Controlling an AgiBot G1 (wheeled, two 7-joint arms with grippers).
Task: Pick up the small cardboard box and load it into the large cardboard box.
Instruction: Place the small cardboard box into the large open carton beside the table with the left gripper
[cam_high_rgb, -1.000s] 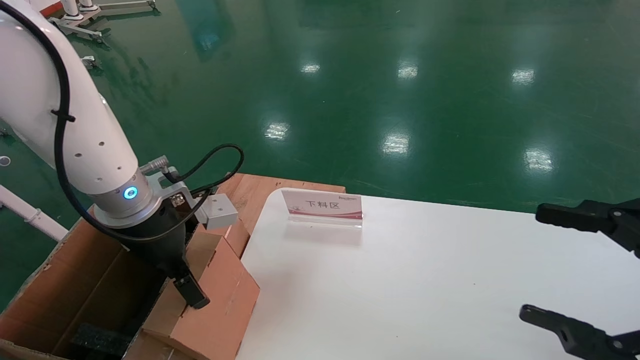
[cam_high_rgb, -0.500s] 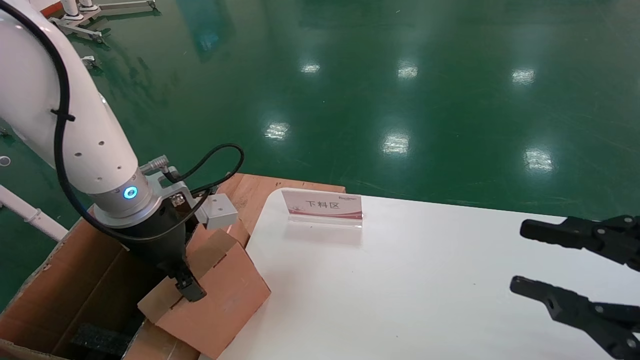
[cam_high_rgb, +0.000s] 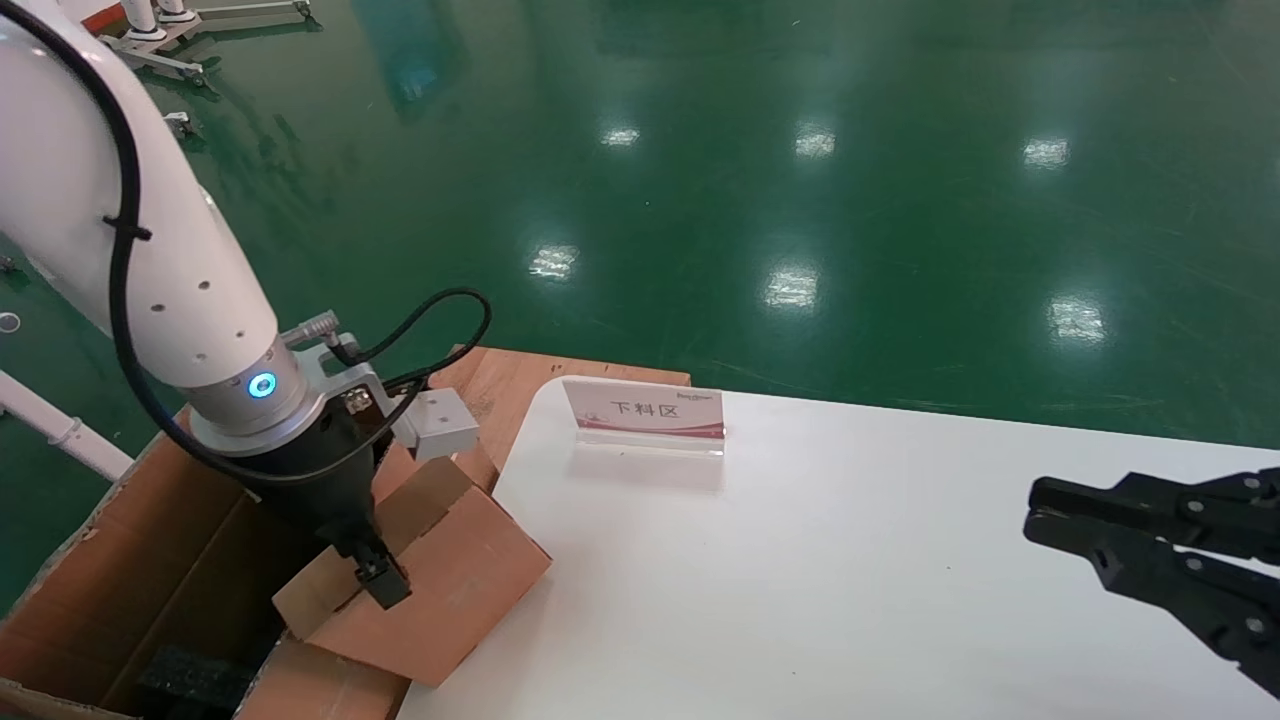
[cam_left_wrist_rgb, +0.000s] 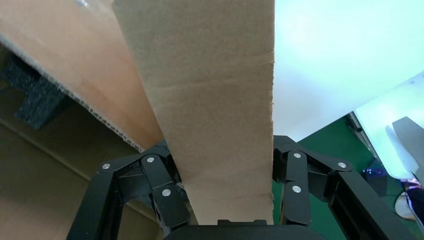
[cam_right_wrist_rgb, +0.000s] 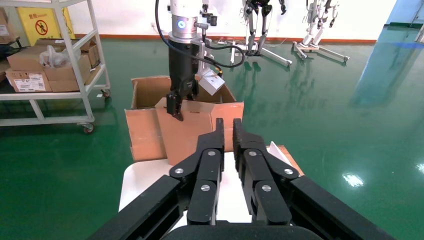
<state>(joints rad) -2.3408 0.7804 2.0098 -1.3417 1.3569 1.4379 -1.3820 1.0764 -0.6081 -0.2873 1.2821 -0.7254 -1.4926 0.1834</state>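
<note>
The left arm reaches steeply down, wrist ring lit blue, and its left hand (cam_high_rgb: 378, 580) is clamped on a flap of the small cardboard box (cam_high_rgb: 440, 590). The right hand (cam_high_rgb: 1050, 510) hangs level at the right, fingers pressed nearly together.

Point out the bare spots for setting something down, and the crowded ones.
Bare: the white table between the sign and the right gripper. Crowded: its left edge, where the left gripper holds the small box over the large box.

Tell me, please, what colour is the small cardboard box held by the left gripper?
Plain orange-brown, with paler tan flaps; the small cardboard box shows best in the head view.
</note>
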